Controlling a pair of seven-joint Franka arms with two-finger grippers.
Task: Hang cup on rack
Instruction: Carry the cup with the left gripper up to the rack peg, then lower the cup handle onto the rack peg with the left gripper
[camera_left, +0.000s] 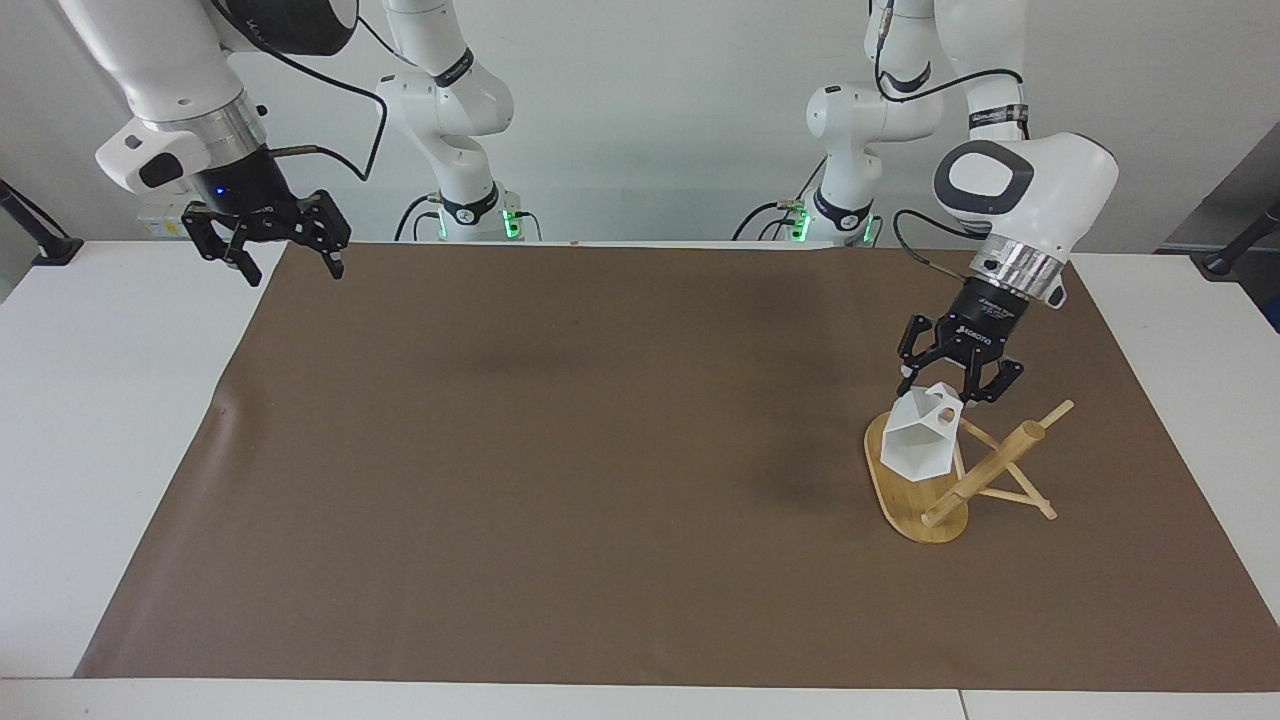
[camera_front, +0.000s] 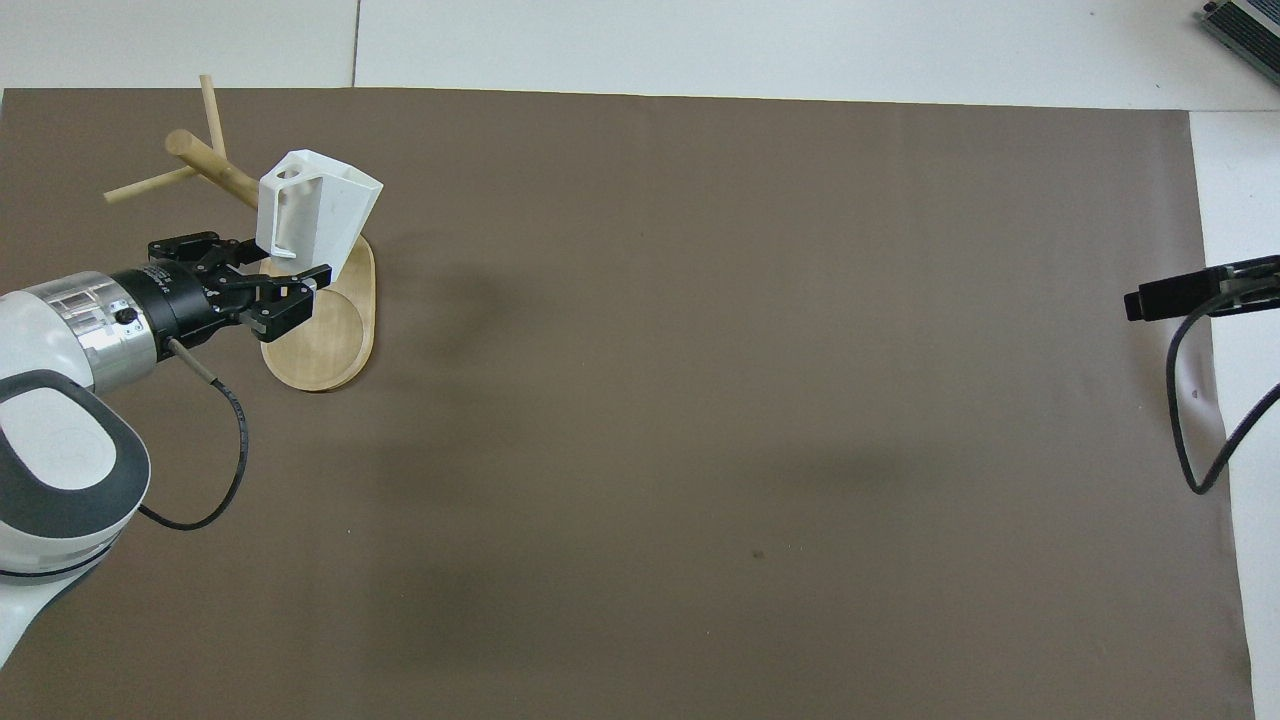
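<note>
At the right of the facing frame, the left gripper (camera_left: 950, 385) pinches the handle end of the white cup (camera_left: 922, 443), which hangs tilted over the oval base of the bamboo rack (camera_left: 912, 505). The rack stands on the brown mat (camera_left: 560, 460) covering the counter (camera_left: 90, 420), its post and pegs leaning toward the frame's right edge. The right gripper (camera_left: 268, 250) waits at the upper left of the frame, fingers spread, over the mat's corner.

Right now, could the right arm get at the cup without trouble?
Probably not. The right gripper hangs open at its own end of the table, while the cup is held by the left gripper over the rack at the left arm's end.
</note>
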